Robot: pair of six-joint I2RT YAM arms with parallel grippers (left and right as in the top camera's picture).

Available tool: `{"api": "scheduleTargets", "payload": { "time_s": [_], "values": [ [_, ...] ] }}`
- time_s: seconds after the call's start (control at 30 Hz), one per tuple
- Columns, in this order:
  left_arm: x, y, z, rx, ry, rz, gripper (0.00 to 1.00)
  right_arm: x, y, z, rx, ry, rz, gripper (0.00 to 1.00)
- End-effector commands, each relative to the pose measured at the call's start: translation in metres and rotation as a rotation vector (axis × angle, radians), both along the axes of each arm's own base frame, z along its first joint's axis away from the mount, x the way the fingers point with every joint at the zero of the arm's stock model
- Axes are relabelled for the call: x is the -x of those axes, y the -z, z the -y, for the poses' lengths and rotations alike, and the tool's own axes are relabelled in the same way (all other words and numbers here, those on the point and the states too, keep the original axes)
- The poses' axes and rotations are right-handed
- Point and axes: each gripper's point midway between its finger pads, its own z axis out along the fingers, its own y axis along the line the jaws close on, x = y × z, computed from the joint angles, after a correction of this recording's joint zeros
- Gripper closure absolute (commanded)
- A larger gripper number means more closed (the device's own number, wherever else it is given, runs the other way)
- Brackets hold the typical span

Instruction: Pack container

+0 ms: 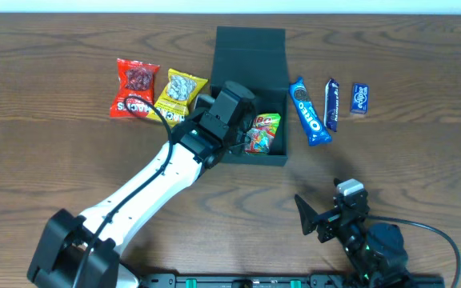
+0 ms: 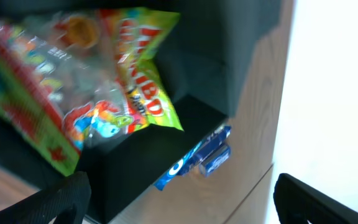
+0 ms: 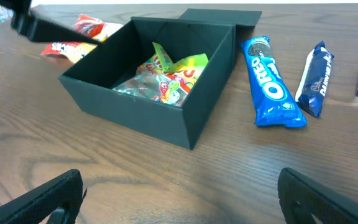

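Note:
The dark container [image 1: 277,159] stands open at the table's middle, lid flap folded back flat behind it; it also shows in the right wrist view [image 3: 185,127]. A green gummy packet [image 1: 263,133] lies inside it, seen also in the left wrist view [image 2: 73,87] and the right wrist view [image 3: 169,74]. My left gripper [image 1: 232,120] hovers over the container's left part, open and empty [image 2: 179,199]. My right gripper [image 1: 326,218] is open and empty near the front edge [image 3: 179,193].
A blue Oreo pack [image 1: 308,111], a dark blue bar [image 1: 332,104] and a small blue packet [image 1: 359,99] lie right of the container. A red packet [image 1: 134,88] and a yellow packet [image 1: 180,95] lie to its left.

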Motion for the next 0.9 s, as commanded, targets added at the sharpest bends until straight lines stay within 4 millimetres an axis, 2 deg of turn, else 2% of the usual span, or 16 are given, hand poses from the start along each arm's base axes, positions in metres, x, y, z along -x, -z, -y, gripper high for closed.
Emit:
{"api": "scheduleTargets", "payload": {
  "time_s": [0.0,0.17,0.23,0.33,0.5,0.63,0.73,0.87],
  "values": [
    [-0.011,-0.066,-0.002,-0.171,0.215,0.286,0.05,0.000,0.002,0.000,0.010,-0.004,0.004,0.01],
    [0.000,-0.113,-0.027,-0.424,0.373,0.505,0.05,0.000,0.002,0.000,0.010,-0.004,0.004,0.01],
    [0.008,-0.126,-0.041,-0.544,0.436,0.568,0.05,0.000,0.002,0.000,0.010,-0.004,0.004,0.01],
    [0.019,-0.133,-0.064,-0.717,0.497,0.593,0.05,0.000,0.002,0.000,0.010,-0.005,0.004,0.01],
    [0.034,-0.123,-0.096,-0.904,0.556,0.525,0.05,0.000,0.002,0.000,0.010,-0.005,0.005,0.01],
    [0.045,-0.108,-0.104,-0.945,0.619,0.455,0.05,0.000,-0.003,-0.004,-0.059,0.000,-0.009,0.01],
    [0.051,-0.100,-0.109,-0.961,0.643,0.414,0.05,0.005,-0.015,-0.019,-0.286,-0.023,-0.088,0.01],
    [0.057,-0.094,-0.113,-0.982,0.684,0.382,0.05,0.038,-0.017,-0.055,-0.626,-0.157,-0.405,0.01]
  ]
}}
